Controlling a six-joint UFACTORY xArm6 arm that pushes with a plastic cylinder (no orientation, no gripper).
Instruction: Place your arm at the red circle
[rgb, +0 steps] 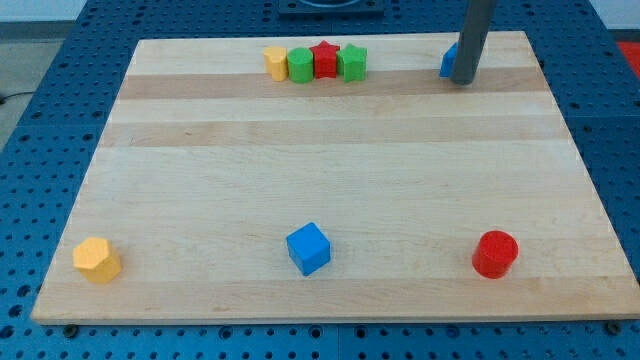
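Note:
The red circle block (495, 253) lies near the view's bottom right of the wooden board (330, 150). My tip (463, 81) is at the view's top right, touching or just beside a blue block (450, 61) that the rod partly hides. The tip is far from the red circle, almost straight above it in the view.
A row of blocks sits at the top middle: a yellow block (276, 62), a green block (300, 66), a red star (325, 59) and a green block (352, 62). A blue cube (308, 248) lies at bottom middle. A yellow hexagon-like block (97, 260) lies at bottom left.

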